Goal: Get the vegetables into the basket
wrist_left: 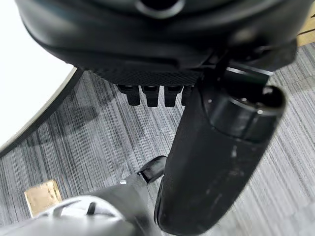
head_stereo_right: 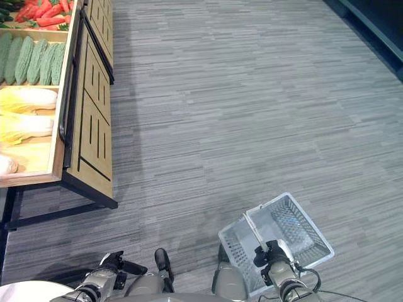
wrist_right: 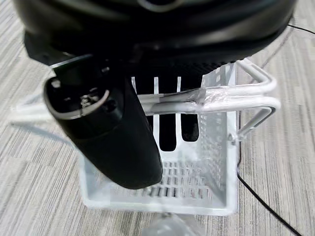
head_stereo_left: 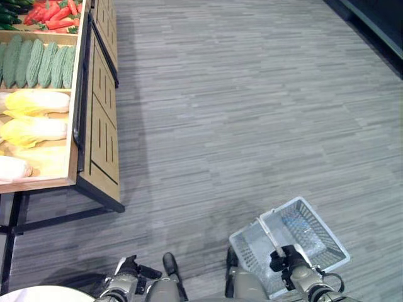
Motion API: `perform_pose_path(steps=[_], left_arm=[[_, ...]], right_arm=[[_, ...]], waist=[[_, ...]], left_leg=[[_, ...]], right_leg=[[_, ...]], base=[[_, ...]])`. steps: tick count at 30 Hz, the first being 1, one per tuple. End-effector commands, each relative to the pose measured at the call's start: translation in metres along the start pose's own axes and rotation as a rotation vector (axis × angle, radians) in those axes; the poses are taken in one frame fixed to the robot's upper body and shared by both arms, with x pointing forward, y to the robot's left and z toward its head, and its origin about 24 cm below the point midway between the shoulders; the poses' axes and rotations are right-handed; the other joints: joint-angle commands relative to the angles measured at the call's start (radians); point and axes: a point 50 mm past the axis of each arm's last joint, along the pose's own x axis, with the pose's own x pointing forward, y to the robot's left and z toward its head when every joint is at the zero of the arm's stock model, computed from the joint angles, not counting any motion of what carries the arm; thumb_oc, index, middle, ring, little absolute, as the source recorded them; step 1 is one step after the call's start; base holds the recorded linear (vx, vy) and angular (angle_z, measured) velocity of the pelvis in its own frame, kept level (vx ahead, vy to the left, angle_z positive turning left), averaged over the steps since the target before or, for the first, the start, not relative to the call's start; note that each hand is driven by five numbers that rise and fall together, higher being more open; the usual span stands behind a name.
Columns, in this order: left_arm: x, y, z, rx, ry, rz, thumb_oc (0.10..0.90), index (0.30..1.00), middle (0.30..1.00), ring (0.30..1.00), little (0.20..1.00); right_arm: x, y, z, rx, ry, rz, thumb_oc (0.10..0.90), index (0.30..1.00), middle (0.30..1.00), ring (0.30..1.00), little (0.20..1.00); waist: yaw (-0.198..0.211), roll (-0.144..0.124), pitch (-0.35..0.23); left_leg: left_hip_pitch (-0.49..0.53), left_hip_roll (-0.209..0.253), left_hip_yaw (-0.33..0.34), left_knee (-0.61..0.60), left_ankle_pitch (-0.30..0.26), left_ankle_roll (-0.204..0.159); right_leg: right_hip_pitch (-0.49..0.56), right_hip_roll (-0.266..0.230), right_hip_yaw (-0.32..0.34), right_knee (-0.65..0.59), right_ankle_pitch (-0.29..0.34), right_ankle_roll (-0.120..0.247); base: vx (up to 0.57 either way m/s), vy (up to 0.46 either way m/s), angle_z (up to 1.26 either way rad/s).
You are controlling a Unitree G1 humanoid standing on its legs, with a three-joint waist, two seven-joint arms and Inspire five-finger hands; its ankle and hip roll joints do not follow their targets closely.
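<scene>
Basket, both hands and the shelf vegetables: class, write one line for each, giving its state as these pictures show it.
Basket: upright, empty, hanging by its handle from the right hand.
Right hand: shut on the basket handle.
Left hand: open, holding nothing, well above the floor.
Pale cabbages: lying on the wooden shelf.
Green gourds: in a row on the shelf.
Red peppers: piled at the shelf's far end.

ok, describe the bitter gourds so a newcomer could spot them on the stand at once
Start at the wooden produce stand along the robot's left. Its sloped top is split into compartments: red peppers at the far end, pale yellow cabbages nearer. The bitter gourds lie between those two, side by side, the only bumpy light green, elongated items there.
</scene>
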Motion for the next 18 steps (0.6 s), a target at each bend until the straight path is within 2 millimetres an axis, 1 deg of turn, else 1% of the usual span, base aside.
perform_pose_path(steps=[1, 2, 3, 4, 5, 6, 8, 10, 11, 12, 14, 15, 18], left_arm=[[0.001, 0.011, 0.002, 0.01, -0.01, 0.041, 0.9, 1.0, 1.0, 1.0, 1.0], [0.001, 0.011, 0.003, 0.005, -0.015, 0.042, 0.9, 1.0, 1.0, 1.0, 1.0], [0.002, 0.011, 0.006, -0.005, -0.02, 0.044, 0.9, 1.0, 1.0, 1.0, 1.0], [0.002, 0.011, 0.007, -0.001, -0.02, 0.046, 0.9, 1.0, 1.0, 1.0, 1.0], [0.002, 0.011, 0.008, 0.0, -0.023, 0.047, 0.9, 1.0, 1.0, 1.0, 1.0], [0.002, 0.011, 0.008, 0.003, -0.022, 0.045, 0.9, 1.0, 1.0, 1.0, 1.0], [0.002, 0.009, 0.007, 0.008, -0.017, 0.041, 0.9, 1.0, 1.0, 1.0, 1.0], [0.002, 0.007, 0.004, 0.014, -0.009, 0.031, 0.9, 1.0, 1.0, 1.0, 1.0], [0.001, 0.004, 0.002, 0.019, -0.003, 0.022, 0.9, 1.0, 1.0, 1.0, 1.0], [0.001, 0.003, 0.004, 0.029, -0.008, 0.016, 0.9, 1.0, 1.0, 1.0, 1.0], [0.001, -0.001, 0.001, 0.034, 0.001, 0.003, 0.9, 1.0, 1.0, 1.0, 1.0], [0.0, -0.004, -0.001, 0.036, 0.01, -0.005, 0.9, 1.0, 1.0, 1.0, 1.0], [-0.001, -0.011, -0.001, 0.023, 0.011, -0.018, 0.9, 1.0, 1.0, 1.0, 1.0]], right_arm=[[-0.002, 0.004, 0.002, 0.019, -0.019, 0.024, 0.4, 0.3, 0.3, 0.3, 0.3], [-0.002, 0.004, 0.003, 0.024, -0.021, 0.021, 0.4, 0.3, 0.3, 0.3, 0.3], [-0.001, 0.002, 0.004, 0.03, -0.026, 0.015, 0.4, 0.3, 0.3, 0.3, 0.3], [-0.001, 0.002, 0.002, 0.033, -0.021, 0.01, 0.4, 0.3, 0.3, 0.3, 0.3], [-0.001, 0.002, 0.0, 0.033, -0.016, 0.01, 0.4, 0.3, 0.3, 0.3, 0.3], [-0.002, 0.002, -0.003, 0.037, -0.008, 0.014, 0.4, 0.3, 0.3, 0.3, 0.3], [-0.003, 0.003, -0.01, 0.041, 0.009, 0.018, 0.4, 0.3, 0.3, 0.3, 0.3], [-0.004, 0.005, -0.018, 0.04, 0.03, 0.027, 0.4, 0.3, 0.3, 0.3, 0.3], [-0.005, 0.005, -0.023, 0.038, 0.042, 0.031, 0.4, 0.3, 0.3, 0.3, 0.3], [-0.006, 0.004, -0.028, 0.041, 0.051, 0.031, 0.4, 0.3, 0.3, 0.3, 0.3], [-0.007, 0.004, -0.035, 0.039, 0.073, 0.034, 0.4, 0.3, 0.3, 0.3, 0.3], [-0.007, 0.002, -0.038, 0.038, 0.082, 0.03, 0.4, 0.3, 0.3, 0.3, 0.3], [-0.007, -0.004, -0.041, 0.053, 0.086, 0.01, 0.4, 0.3, 0.3, 0.3, 0.3]], waist=[[-0.013, 0.006, 0.057], [-0.018, 0.008, 0.059], [-0.032, 0.007, 0.069], [-0.049, 0.0, 0.068], [-0.064, -0.002, 0.071], [-0.075, -0.006, 0.073], [-0.1, 0.001, 0.074], [-0.114, -0.002, 0.068], [-0.128, 0.003, 0.065], [-0.15, 0.007, 0.058], [-0.158, 0.02, 0.044], [-0.162, 0.035, 0.038], [-0.172, 0.062, 0.032]], left_leg=[[0.023, -0.061, -0.068, 0.091, -0.094, 0.025], [0.028, -0.062, -0.074, 0.084, -0.096, 0.02], [0.044, -0.065, -0.088, 0.074, -0.107, 0.011], [0.055, -0.068, -0.106, 0.066, -0.112, 0.0], [0.077, -0.069, -0.118, 0.055, -0.121, -0.005], [0.098, -0.072, -0.132, 0.046, -0.127, -0.01], [0.14, -0.073, -0.166, 0.037, -0.147, -0.018], [0.181, -0.085, -0.19, 0.029, -0.164, -0.02], [0.199, -0.089, -0.211, 0.028, -0.174, -0.021], [0.217, -0.088, -0.231, 0.036, -0.19, -0.024], [0.235, -0.073, -0.255, 0.049, -0.205, -0.034], [0.234, -0.056, -0.266, 0.066, -0.197, -0.043], [0.218, -0.02, -0.286, 0.103, -0.157, -0.069]], right_leg=[[0.038, -0.026, 0.066, 0.055, -0.069, 0.042], [0.027, -0.018, 0.069, 0.033, -0.075, 0.04], [-0.006, 0.0, 0.068, -0.042, -0.078, 0.038], [-0.037, 0.011, 0.073, -0.125, -0.043, 0.039], [-0.086, 0.027, 0.069, -0.169, -0.012, 0.042], [-0.122, 0.034, 0.068, -0.202, 0.008, 0.048], [-0.14, 0.05, 0.05, -0.242, 0.026, 0.051], [-0.153, 0.06, 0.021, -0.236, 0.04, 0.05], [-0.151, 0.063, 0.032, -0.21, 0.038, 0.044], [-0.154, 0.076, 0.073, -0.183, 0.032, 0.034], [-0.141, 0.089, 0.077, -0.164, 0.022, 0.012], [-0.142, 0.098, 0.061, -0.135, 0.005, -0.001], [-0.13, 0.105, 0.029, -0.097, -0.027, -0.025]], base=[[0.16, 0.038, 0.05], [0.21, 0.009, 0.11], [0.31, -0.064, 0.33], [0.39, -0.086, 0.54], [0.4, -0.112, 0.68], [0.35, -0.081, 0.41], [0.34, -0.068, -0.11], [0.32, -0.077, -0.02], [0.31, -0.127, 0.27], [0.3, -0.11, 0.66], [0.29, -0.136, 1.25], [0.26, -0.182, 1.12], [0.19, -0.184, 0.46]])
